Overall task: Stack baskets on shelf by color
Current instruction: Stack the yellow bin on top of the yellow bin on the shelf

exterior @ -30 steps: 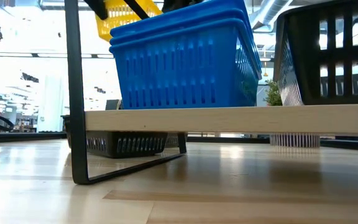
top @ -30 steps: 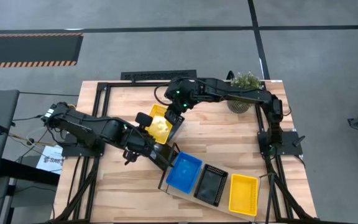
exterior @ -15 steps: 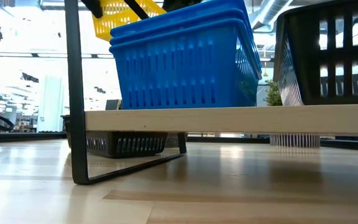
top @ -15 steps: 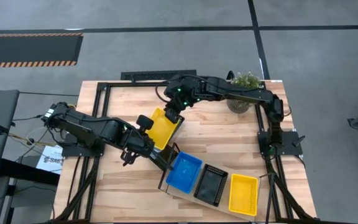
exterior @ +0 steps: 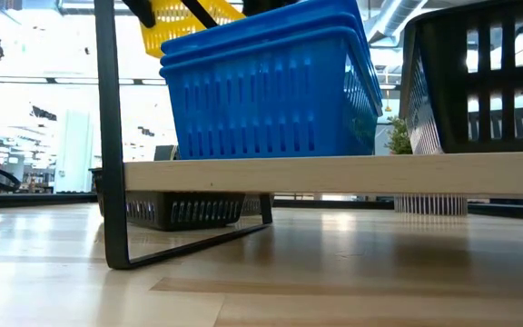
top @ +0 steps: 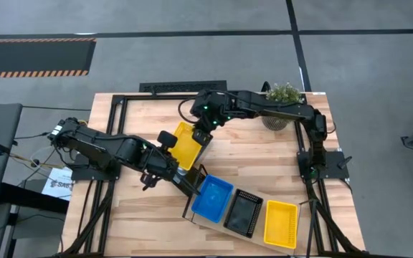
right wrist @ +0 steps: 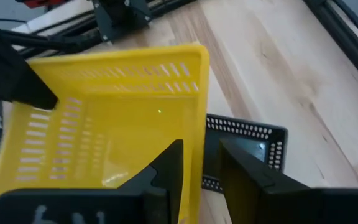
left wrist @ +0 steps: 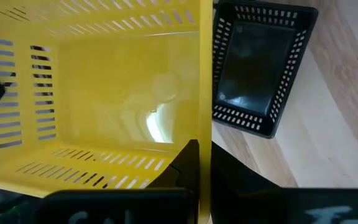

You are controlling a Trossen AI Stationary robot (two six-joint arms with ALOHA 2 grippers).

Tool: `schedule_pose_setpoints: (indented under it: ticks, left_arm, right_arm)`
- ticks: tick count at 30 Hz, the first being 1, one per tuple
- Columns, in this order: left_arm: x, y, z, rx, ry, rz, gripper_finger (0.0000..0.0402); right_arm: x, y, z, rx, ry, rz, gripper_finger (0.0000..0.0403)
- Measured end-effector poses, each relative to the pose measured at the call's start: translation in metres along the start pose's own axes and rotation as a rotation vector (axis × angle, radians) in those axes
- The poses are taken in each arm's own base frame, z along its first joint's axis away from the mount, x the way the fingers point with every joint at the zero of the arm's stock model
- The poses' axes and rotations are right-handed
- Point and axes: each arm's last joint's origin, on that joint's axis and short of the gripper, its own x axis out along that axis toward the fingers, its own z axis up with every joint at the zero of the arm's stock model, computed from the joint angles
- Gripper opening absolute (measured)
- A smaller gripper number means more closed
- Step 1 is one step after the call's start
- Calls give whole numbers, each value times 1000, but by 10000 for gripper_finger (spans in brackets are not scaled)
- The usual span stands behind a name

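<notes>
A yellow basket [top: 187,147] hangs in the air between both grippers, over the middle of the table and above a black basket [left wrist: 260,68] that stands on the tabletop. My left gripper [top: 169,141] is shut on the yellow basket's left wall. My right gripper [top: 203,135] is shut on the opposite wall. The shelf [top: 205,219] lies near the table's near edge. It carries stacked blue baskets [top: 212,197], a black basket [top: 242,213] and a yellow basket [top: 280,223]. The low view shows the lifted yellow basket [exterior: 182,23] above the blue stack [exterior: 261,91]. My left gripper [left wrist: 204,155] pinches one side wall [left wrist: 205,112] of the yellow basket at its rim, one finger [left wrist: 188,163] inside and one outside. The basket is lifted clear and tilted. My right gripper [right wrist: 201,152] pinches the opposite side wall [right wrist: 199,106] at its rim, one finger [right wrist: 169,163] inside the basket and one finger [right wrist: 241,168] outside. It comes from the table's far right side. The basket hangs clear of the table.
A potted plant [top: 284,97] stands at the table's far right corner. The black basket [exterior: 184,211] on the tabletop sits behind the shelf board [exterior: 334,173]. A black metal frame [top: 120,143] runs along the table's edges. Bare wood lies at the near left.
The yellow basket has tipped and shifted a little toward the table's near edge between the two grippers. In the high view it still covers only part of the black basket below it. Both grippers have kept their hold.
</notes>
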Motion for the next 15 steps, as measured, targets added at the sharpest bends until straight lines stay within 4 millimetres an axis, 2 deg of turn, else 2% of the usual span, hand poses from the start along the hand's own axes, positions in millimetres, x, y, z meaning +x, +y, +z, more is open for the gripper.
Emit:
schedule_pose_setpoints:
  ticks: [4, 9, 15]
  left_arm:
    - [0, 1, 2, -8, -17, 6, 0]
    - [0, 1, 4, 2, -41, 11, 0]
    - [0, 5, 9, -21, -67, 110, 0]
  right_arm:
    - [2, 0, -3, -2, 14, -25, 96]
    - [2, 2, -5, -10, 24, -49, 19]
    - [2, 6, -8, -21, 39, -58, 9]
